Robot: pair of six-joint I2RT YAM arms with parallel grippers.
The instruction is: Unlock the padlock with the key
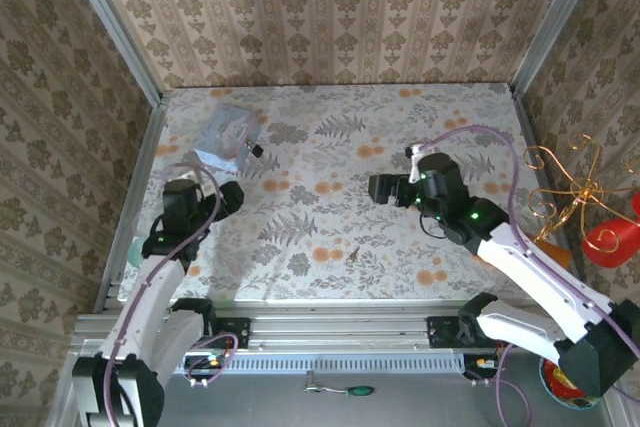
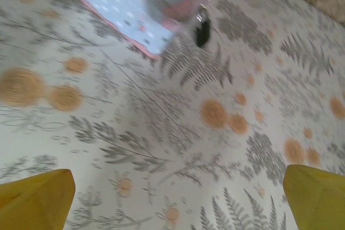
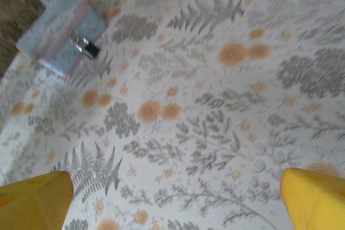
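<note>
My left gripper [image 2: 175, 200] and right gripper [image 3: 175, 200] both hang wide open, empty. The padlock [image 1: 256, 150] lies at the light blue tin's [image 1: 224, 133] edge. The key [image 1: 353, 254] lies well apart, nearer me. I'd pinch its head, leaving the blade free.

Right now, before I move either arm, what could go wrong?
The padlock sits at the edge of the tin, so reaching for it could shove the tin too. The key is a thin sliver flat on the busy-patterned table, easy to miss or flick away.
</note>
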